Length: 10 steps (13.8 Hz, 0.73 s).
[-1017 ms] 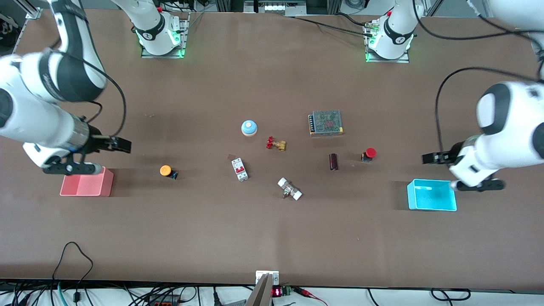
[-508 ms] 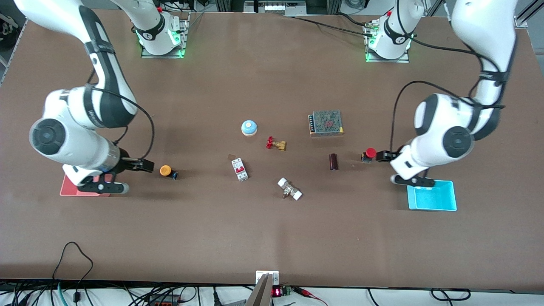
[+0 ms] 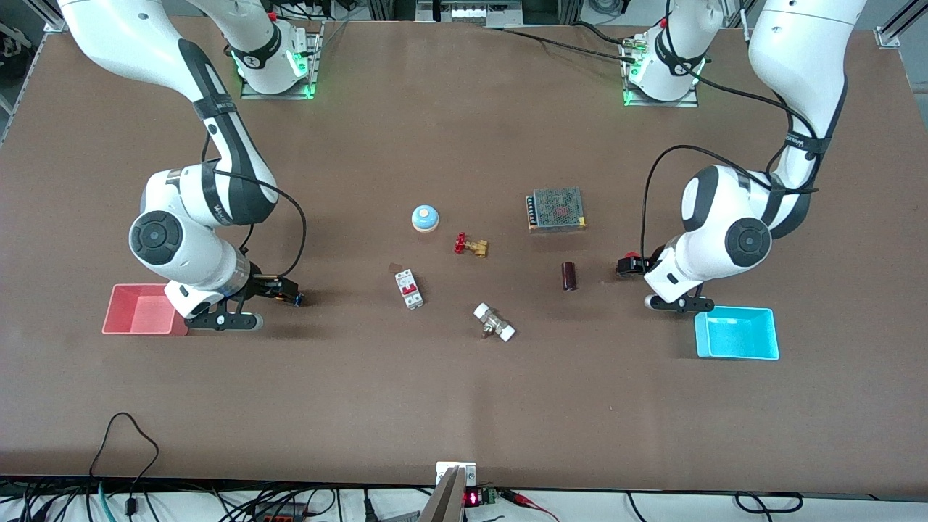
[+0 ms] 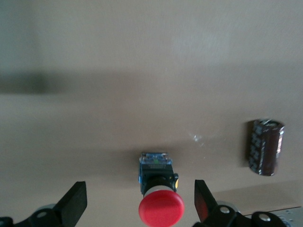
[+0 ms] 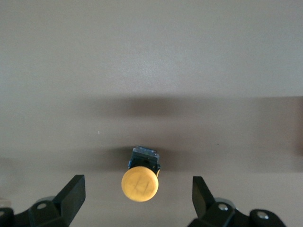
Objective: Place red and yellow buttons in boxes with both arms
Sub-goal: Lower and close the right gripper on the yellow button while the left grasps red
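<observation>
The red button (image 4: 161,208) lies on its side on the brown table, cap toward my left gripper (image 4: 138,197). That gripper is open and low, its fingers still above the cap without touching it. From the front, the left gripper (image 3: 629,266) covers most of the red button (image 3: 632,256). The yellow button (image 5: 139,184) lies the same way below the spread fingers of my open right gripper (image 5: 137,190). In the front view only the dark body of the yellow button (image 3: 296,299) shows past the right gripper (image 3: 279,288). The pink box (image 3: 145,310) and the cyan box (image 3: 736,333) both stand empty.
A dark cylinder (image 3: 570,276) lies beside the red button toward the table's middle. Also in the middle are a grey mesh-topped unit (image 3: 556,209), a blue-domed button (image 3: 425,217), a brass valve (image 3: 471,246), a white breaker (image 3: 409,288) and a white fitting (image 3: 494,322).
Both arms have swung in from over their boxes toward the table's middle and come down, each bringing its gripper above a button. Both grippers have stayed open. Both boxes are uncovered now.
</observation>
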Available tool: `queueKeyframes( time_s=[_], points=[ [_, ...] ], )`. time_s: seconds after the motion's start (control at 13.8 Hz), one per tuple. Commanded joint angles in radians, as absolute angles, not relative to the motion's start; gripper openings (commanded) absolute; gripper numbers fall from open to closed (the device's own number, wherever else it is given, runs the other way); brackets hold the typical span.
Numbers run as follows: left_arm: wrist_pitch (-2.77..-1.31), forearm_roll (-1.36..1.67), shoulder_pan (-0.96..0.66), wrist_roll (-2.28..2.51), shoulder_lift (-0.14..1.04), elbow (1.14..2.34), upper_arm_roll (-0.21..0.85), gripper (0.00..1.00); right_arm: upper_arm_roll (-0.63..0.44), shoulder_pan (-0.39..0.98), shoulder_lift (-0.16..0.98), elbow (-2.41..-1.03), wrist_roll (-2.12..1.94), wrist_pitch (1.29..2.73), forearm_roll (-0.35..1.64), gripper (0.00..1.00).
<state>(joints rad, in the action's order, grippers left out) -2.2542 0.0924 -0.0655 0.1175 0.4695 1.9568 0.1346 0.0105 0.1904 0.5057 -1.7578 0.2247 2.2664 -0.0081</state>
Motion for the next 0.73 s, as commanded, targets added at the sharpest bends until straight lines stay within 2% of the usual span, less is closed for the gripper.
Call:
queueKeyframes(
  time_s=[0.0,0.65],
  points=[
    [-2.280,0.115,-0.063,0.136,0.449,2.005,0.156,1.00,0.008,0.193,0.486,-1.810,0.235,2.301,-0.032,1.00],
    [-2.373,0.117,-0.063,0.144,0.495,2.048,0.164,1.00,0.008,0.193,0.534,-1.842,0.227,2.391,-0.032,1.00]
  ],
)
